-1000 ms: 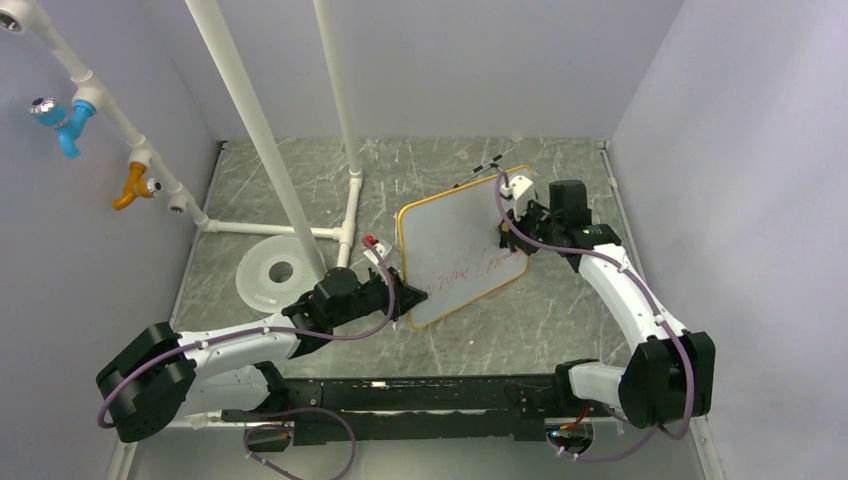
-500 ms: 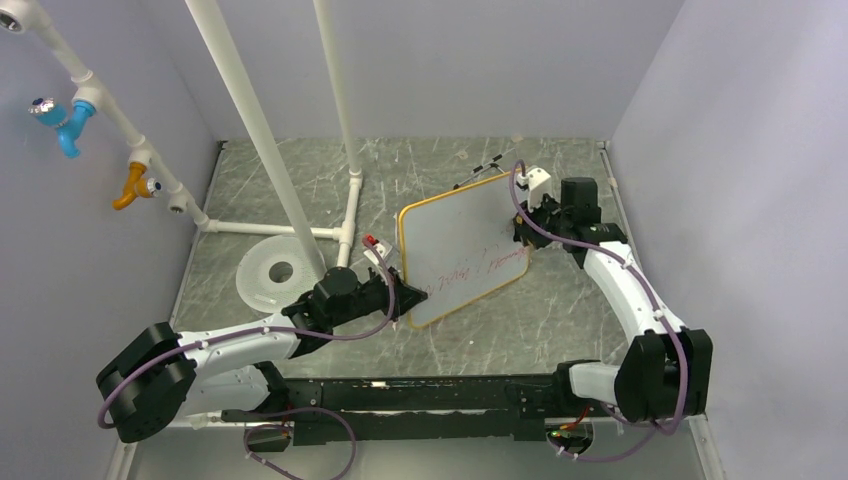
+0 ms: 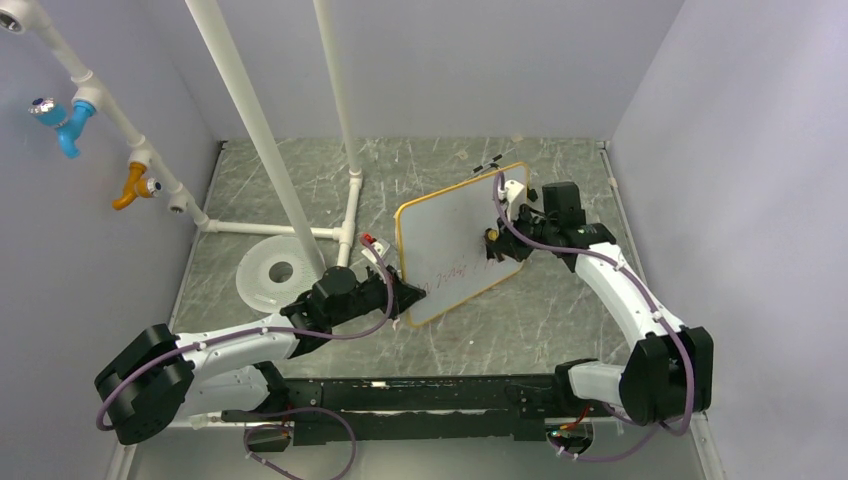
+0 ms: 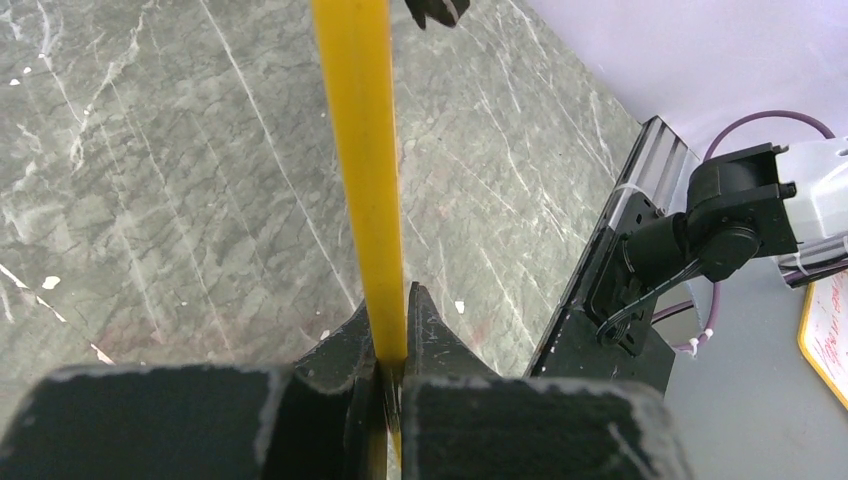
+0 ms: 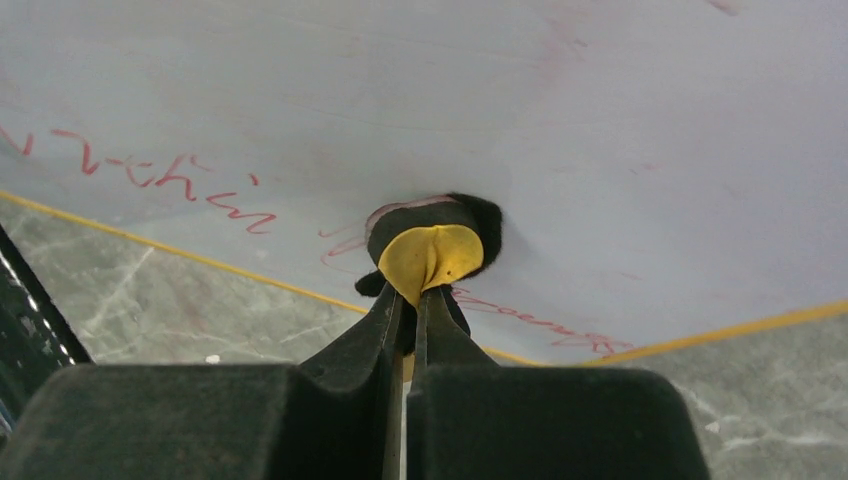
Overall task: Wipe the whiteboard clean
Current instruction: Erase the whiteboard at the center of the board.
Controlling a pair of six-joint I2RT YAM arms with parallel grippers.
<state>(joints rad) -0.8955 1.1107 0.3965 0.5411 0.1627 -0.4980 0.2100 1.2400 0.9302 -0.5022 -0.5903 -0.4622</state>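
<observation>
Whiteboard, top view: mid-table, apparently tipped, long edges running 8 to 2 o'clock; orange frame, white face, red scrawl along the near edge.
Left gripper, top view: clenched on the board's 7 o'clock corner, steadying it.
Right gripper, top view: nearer the writing, clamped on an eraser; the scrawl lies at 8 o'clock from it.
Frame, left wrist view: the yellow-orange edge runs straight to 12 o'clock from the pinching fingers.
Eraser, right wrist view: yellow-and-black pad pressed to the white face at 12 o'clock of the closed jaws; red strokes remain at 10 and 5 o'clock, so the next sweep likely goes toward 10 o'clock.
</observation>
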